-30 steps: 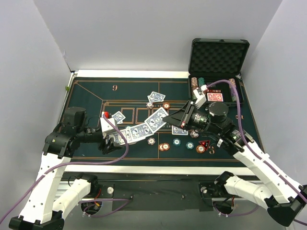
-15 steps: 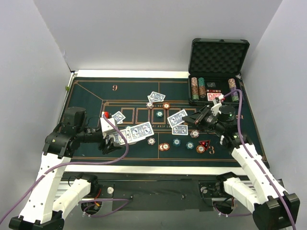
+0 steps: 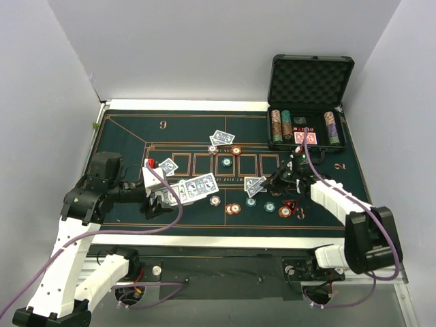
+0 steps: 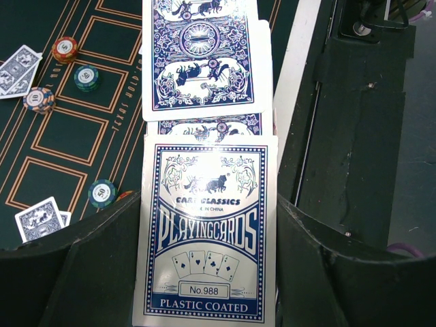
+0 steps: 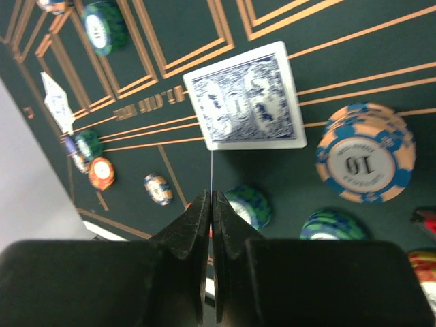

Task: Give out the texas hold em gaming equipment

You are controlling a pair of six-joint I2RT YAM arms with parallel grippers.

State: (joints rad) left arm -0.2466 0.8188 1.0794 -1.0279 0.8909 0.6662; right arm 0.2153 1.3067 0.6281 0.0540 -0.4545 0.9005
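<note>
My right pincer (image 5: 211,199) has swung down to the surface (image 5: 340,61) beside a blue-backed card (image 5: 245,102), jaws pressed together. My left pincer (image 4: 208,204) still clamps the card fan (image 4: 201,61).

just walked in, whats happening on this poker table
Two robot arms are dealing poker gear onto the green felt table. The left gripper is shut on a fan of blue-backed playing cards at the near left. The right gripper is shut, low over the felt by a face-down blue-backed card, with round poker chips scattered around. More stacked chips sit in the open black hard case.
</note>
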